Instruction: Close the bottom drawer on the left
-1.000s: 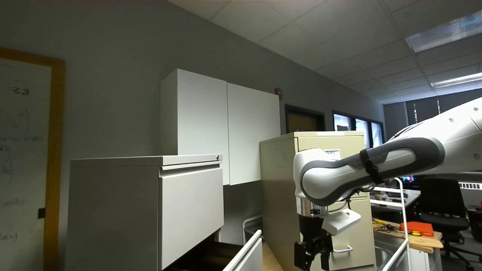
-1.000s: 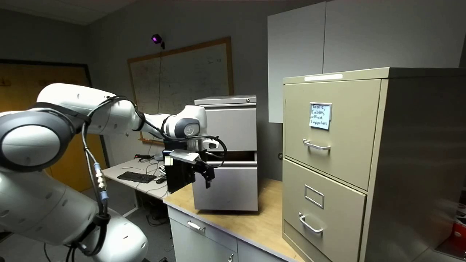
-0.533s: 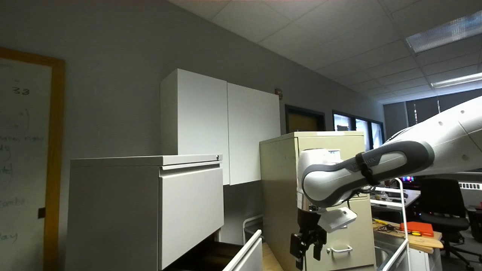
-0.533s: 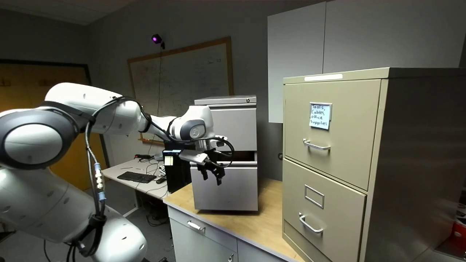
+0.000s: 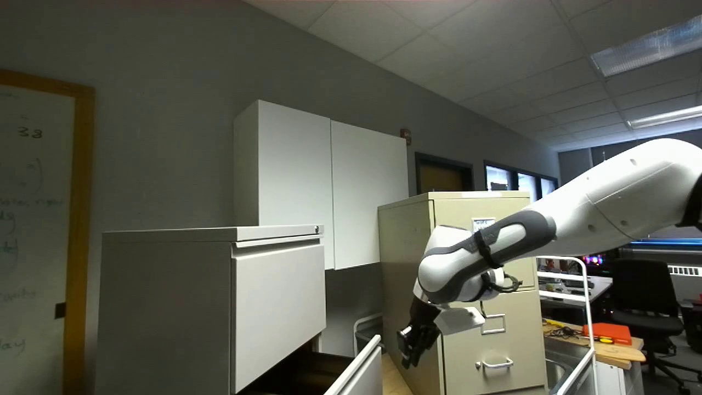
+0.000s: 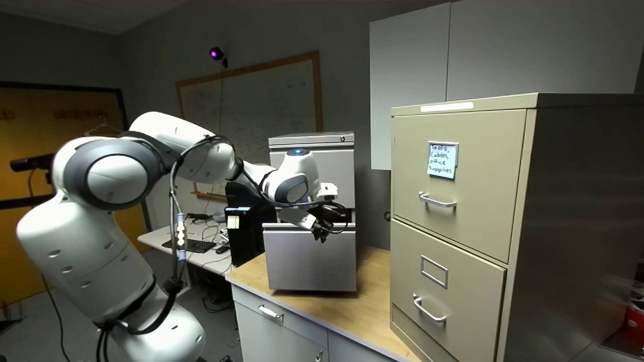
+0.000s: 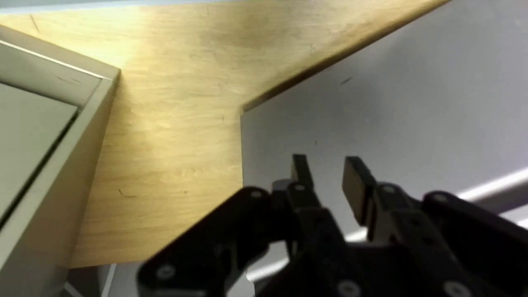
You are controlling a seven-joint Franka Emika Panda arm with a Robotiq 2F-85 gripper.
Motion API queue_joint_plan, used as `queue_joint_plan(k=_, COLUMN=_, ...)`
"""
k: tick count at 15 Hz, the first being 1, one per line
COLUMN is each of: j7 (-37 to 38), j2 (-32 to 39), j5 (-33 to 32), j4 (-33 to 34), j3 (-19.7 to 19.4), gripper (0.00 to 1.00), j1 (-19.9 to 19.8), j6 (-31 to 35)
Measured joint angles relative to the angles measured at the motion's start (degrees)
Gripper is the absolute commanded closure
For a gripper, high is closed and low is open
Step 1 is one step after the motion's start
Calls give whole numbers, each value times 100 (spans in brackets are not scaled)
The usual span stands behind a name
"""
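Note:
The bottom drawer (image 6: pixel 312 264) of the pale grey cabinet stands pulled out, its dark inside showing above the front. In an exterior view its front (image 5: pixel 366 374) juts out below the upper drawer. My gripper (image 5: pixel 408 356) hangs to the side of that front, tilted down, with a visible gap to it. From the opposite angle the gripper (image 6: pixel 320 236) overlaps the drawer's top edge. In the wrist view the flat front (image 7: pixel 412 111) shows only at the right, beside the wooden counter top. The fingers are partly open with nothing between them.
A beige filing cabinet (image 6: pixel 453 236) with metal handles stands close beside, also at the left of the wrist view. Both rest on a wooden counter (image 6: pixel 375 286). White wall cupboards (image 5: pixel 296 175) hang behind. A desk with a keyboard (image 6: pixel 188 245) lies beyond the arm.
The arm has swung toward the drawer front and its wrist has tilted. The fingers have drawn closer together. The drawer has not moved.

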Motion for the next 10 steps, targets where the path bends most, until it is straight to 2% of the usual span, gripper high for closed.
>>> queue_joint_plan(k=4, j7=-884, j2=842, j5=1072, j4=692, j3=-222, gripper=100, j1=204, j6=190)
queue_joint_plan(k=10, j7=-2071, j2=1915, j5=2844, j4=1612, j3=-198, gripper=100, j1=152, j6=56)
